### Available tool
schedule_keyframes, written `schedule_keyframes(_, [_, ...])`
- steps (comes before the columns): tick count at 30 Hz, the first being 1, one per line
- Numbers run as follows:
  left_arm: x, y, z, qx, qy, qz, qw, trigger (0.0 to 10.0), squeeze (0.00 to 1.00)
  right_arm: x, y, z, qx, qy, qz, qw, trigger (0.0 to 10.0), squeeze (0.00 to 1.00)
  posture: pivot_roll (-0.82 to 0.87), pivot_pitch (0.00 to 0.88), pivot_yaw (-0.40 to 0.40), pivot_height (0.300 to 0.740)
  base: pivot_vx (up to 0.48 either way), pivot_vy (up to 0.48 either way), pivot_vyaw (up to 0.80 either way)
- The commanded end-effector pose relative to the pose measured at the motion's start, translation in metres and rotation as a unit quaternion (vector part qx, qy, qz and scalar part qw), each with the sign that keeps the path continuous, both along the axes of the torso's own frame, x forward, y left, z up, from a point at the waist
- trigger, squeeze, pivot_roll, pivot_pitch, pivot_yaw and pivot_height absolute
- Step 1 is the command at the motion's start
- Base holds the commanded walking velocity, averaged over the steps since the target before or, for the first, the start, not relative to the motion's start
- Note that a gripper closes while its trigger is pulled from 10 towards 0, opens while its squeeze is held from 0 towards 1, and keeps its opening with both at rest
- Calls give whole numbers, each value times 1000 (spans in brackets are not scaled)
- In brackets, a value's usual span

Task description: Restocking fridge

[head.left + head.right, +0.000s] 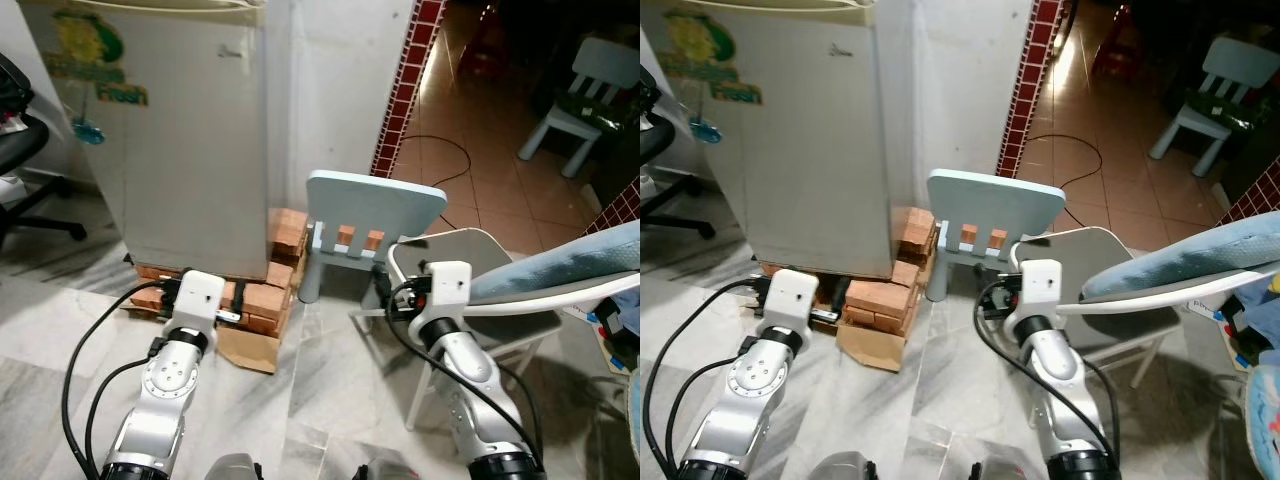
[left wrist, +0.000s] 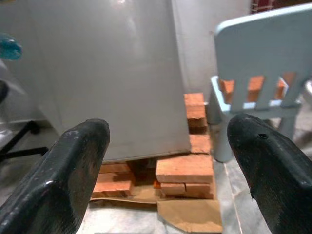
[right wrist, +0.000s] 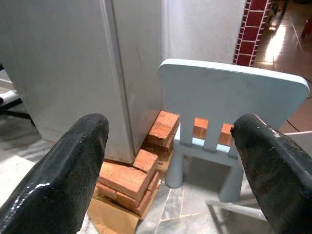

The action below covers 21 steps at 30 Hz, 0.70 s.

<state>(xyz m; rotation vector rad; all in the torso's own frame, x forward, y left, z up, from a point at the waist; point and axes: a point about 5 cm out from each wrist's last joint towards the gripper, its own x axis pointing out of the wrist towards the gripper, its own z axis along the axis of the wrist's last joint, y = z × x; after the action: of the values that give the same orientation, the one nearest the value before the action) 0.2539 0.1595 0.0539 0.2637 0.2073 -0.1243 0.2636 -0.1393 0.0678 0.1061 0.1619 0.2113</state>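
Both our hands, left hand (image 2: 163,165) and right hand (image 3: 170,165), hang released and empty before the closed grey metal fridge (image 1: 180,130) standing on red bricks (image 1: 265,290). We judge restocking hardly begun: the door awaits opening, beside a pale blue plastic child's chair (image 1: 372,215).

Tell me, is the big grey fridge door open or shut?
Shut. The grey fridge shows a flat closed front with no gap and nothing inside visible.

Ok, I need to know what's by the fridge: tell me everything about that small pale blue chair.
The small pale blue plastic chair stands upright on the marble floor, right of the grey fridge. Its wide rounded backrest faces the robot, with slots below showing the red bricks behind. A grey folding chair stands close beside it.
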Motion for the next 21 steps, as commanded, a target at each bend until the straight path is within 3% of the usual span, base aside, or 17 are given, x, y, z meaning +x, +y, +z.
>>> schedule_keyframes(1, [3,-13,1,-11,2,-21,1000,10000,0,-3,-9,-2,-9,5,-13,1000,10000,0,54,24,-49,740,0,476,0])
schedule_keyframes(21, [6,-12,7,-31,-1,-27,999,10000,0,2,-9,-1,-12,3,-11,1000,10000,0,49,8,-61,740,0,476,0])
